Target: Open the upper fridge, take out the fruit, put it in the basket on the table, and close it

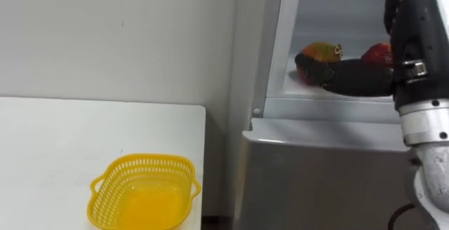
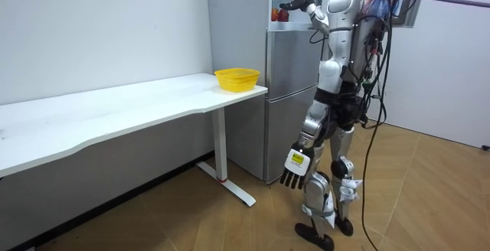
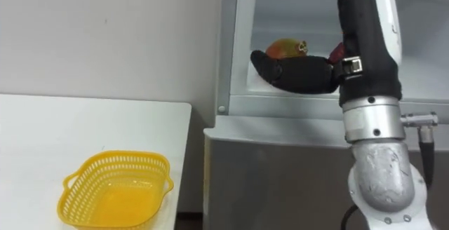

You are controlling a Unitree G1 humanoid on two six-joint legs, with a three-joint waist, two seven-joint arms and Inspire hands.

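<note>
The upper fridge compartment (image 1: pixel 337 19) stands open. On its shelf lie a yellow-orange fruit with a green patch (image 1: pixel 321 50) and a red fruit (image 1: pixel 377 53). My right hand (image 1: pixel 330 74) reaches in from the right, its dark thumb stretched out leftward just in front of and below the two fruits, open and not closed round either. Whether it touches them I cannot tell. In the room view I stand facing the fridge with the right arm raised, and my left hand (image 2: pixel 293 171) hangs open at my side.
A yellow plastic basket (image 1: pixel 98 188) sits with nothing in it near the right end of the white table (image 1: pixel 56 139), left of the fridge. The shut grey lower fridge door (image 1: pixel 316 181) is below the open compartment. A narrow gap separates table and fridge.
</note>
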